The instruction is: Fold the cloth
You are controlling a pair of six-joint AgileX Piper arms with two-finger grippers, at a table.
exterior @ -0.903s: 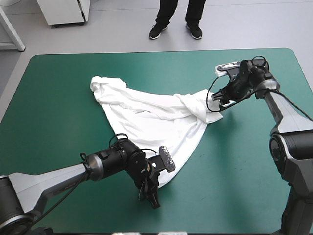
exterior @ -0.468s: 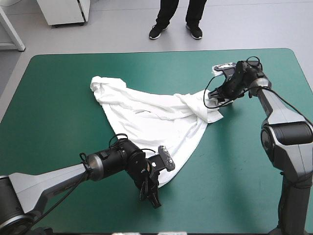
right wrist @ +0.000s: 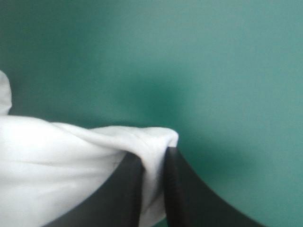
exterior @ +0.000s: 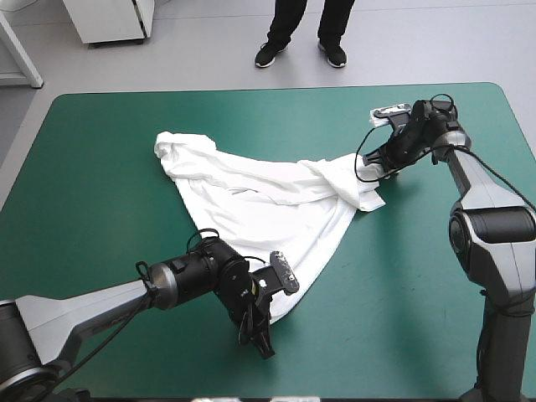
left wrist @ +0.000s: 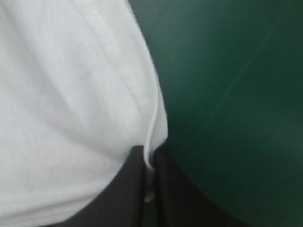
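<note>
The white T-shirt (exterior: 268, 205) lies spread and wrinkled across the middle of the teal-green table, one bunched end at the far left and a twisted fold near the right. My left gripper (exterior: 261, 322) is at the shirt's near hem corner, shut on the T-shirt (left wrist: 80, 109), whose hem runs between the two black fingers (left wrist: 118, 194). My right gripper (exterior: 377, 163) pinches the right-hand corner, shut on the T-shirt (right wrist: 71, 161), with the cloth edge folded over its fingertips (right wrist: 175, 184).
Bare teal-green cover (exterior: 92, 209) surrounds the shirt on all sides. The table's near edge lies close behind my left gripper, and its right edge (exterior: 523, 134) is a little beyond my right arm.
My right gripper came down and drew its fingers together on the right corner. The near hem drew slightly inward. The left arm stayed put.
</note>
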